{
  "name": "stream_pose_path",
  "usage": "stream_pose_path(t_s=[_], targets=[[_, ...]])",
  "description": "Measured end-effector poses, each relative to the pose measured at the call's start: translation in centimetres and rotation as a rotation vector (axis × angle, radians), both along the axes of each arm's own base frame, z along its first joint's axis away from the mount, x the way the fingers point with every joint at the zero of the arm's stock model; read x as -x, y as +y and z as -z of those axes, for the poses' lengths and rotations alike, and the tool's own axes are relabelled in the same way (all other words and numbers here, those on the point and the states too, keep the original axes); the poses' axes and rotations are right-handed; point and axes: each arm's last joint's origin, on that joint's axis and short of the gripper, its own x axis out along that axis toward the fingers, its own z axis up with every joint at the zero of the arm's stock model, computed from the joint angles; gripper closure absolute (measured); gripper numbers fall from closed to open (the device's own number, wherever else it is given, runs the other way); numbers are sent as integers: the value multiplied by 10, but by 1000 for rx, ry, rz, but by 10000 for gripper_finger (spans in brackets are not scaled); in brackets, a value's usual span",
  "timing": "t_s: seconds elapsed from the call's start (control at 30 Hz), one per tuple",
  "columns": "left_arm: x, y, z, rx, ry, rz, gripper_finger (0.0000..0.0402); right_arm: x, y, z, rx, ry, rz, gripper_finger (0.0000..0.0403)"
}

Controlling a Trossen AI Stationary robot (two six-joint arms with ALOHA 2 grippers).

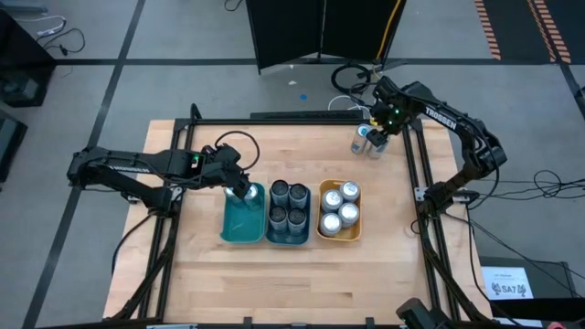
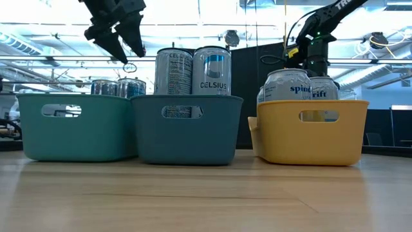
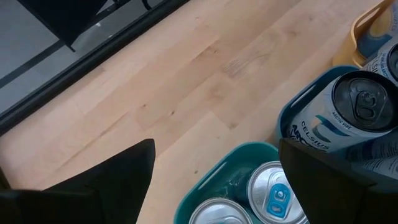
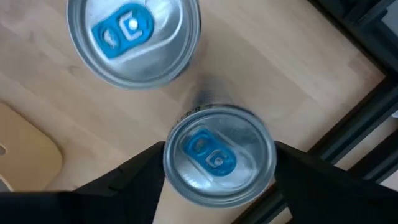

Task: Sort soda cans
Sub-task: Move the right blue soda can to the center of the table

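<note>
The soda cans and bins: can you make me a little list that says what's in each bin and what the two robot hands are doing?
teal bin: two blue-tab cans
dark blue bin: four Celsius cans
yellow bin: four Spindrift cans
loose cans: two, on the wooden table at the far right corner
left gripper: open, empty, above the teal bin
right gripper: fingers on both sides of one loose can, not clamped

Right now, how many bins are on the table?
3, side by side in a row: a teal bin nearest the left arm, a blue bin in the middle, and a yellow bin nearest the right arm. None seems hidden.
</note>
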Motion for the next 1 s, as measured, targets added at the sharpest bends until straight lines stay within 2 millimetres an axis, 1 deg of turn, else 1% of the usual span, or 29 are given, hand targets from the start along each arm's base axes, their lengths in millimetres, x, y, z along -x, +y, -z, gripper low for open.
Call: stream_pose_path(t_s=[0.1, 0.17, 0.3, 0.4, 0.47, 0.57, 0.67, 0.77, 0.87, 1.0], targets=[[0, 0, 0, 0, -4, 0, 52, 1, 1, 0, -11, 9, 10, 164], [0, 0, 0, 0, -6, 0, 52, 1, 1, 0, -12, 7, 18, 180], [0, 0, 0, 0, -6, 0, 52, 1, 1, 0, -16, 7, 44, 181], [0, 0, 0, 1, -6, -1, 52, 3, 4, -2, -24, 12, 64, 172], [0, 0, 0, 1, -6, -1, 52, 5, 8, -6, -25, 12, 78, 171], [0, 0, 0, 1, -6, -1, 52, 11, 16, -17, -8, 0, 92, 179], [0, 0, 0, 1, -6, -2, 52, 19, 32, -34, 25, -30, 130, 181], [0, 0, 0, 2, -7, -3, 52, 28, 54, -54, 58, -70, 184, 179], [0, 0, 0, 10, -7, 2, 52, 36, 84, -72, 82, -118, 223, 177], [-1, 0, 0, 12, -6, 4, 52, 49, 126, -90, 89, -198, 273, 181]])
